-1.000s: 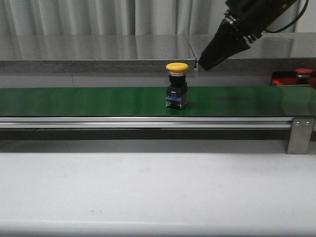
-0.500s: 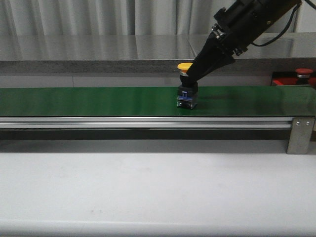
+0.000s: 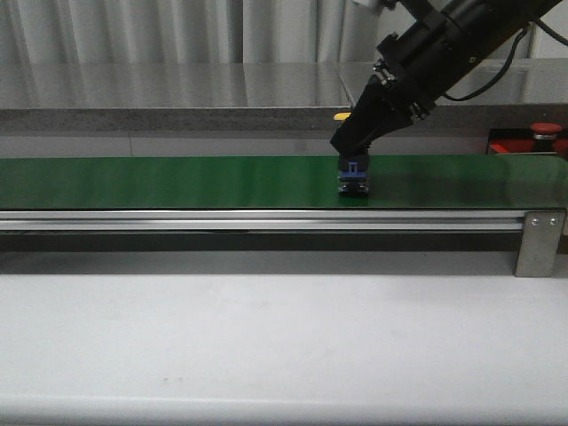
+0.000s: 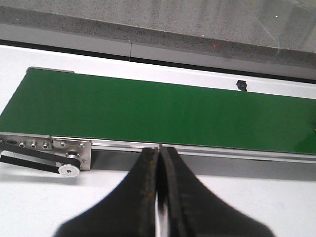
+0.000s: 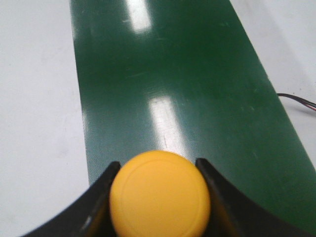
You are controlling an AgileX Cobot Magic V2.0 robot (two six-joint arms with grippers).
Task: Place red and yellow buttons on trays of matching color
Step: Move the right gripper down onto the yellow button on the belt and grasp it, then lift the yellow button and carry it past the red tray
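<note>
Right gripper [image 3: 352, 151] has descended around the yellow button [image 5: 159, 197] on the belt [image 3: 177, 181], jaws straddling its cap, contact unclear. Step: grasp. Next: lift. Left gripper [image 4: 158, 163] pressed together.

Yellow button [image 5: 159, 198] upright on belt [image 5: 207, 98]
</note>
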